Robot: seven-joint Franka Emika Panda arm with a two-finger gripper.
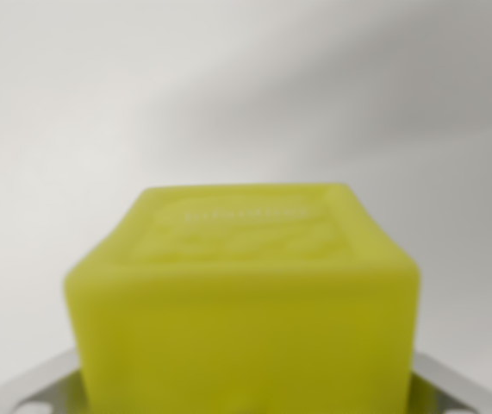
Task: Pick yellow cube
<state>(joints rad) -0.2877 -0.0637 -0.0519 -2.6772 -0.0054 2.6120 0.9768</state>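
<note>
Claw [246,398] parts showed only as pale grey metal at the two bottom corners of the wrist view, a slotted piece low on the left and a plainer one low on the right, with the cube [244,302] sitting between them; whether the jaws were spread or already pinching it could not be told, because the cube hid the place where they would meet its sides. On the wrist view's left, the cube's left edge ran close above the grey piece there, and no clear gap could be made out. In the middle, the cube filled the lower half of the picture, blurred from nearness, its top face tilted away and bearing a raised, unreadable marking. On the right, its edge likewise came down beside the other grey piece. Behind it lay only a plain white ground [246,95] with a soft grey shadow toward the upper right; whether the cube rested on that ground or hung clear of it was not visible. My judgement was that the grasp was the step in hand, and doing it well meant keeping the cube centred, closing squarely on its flat sides, and lifting straight so it would not twist.
</note>
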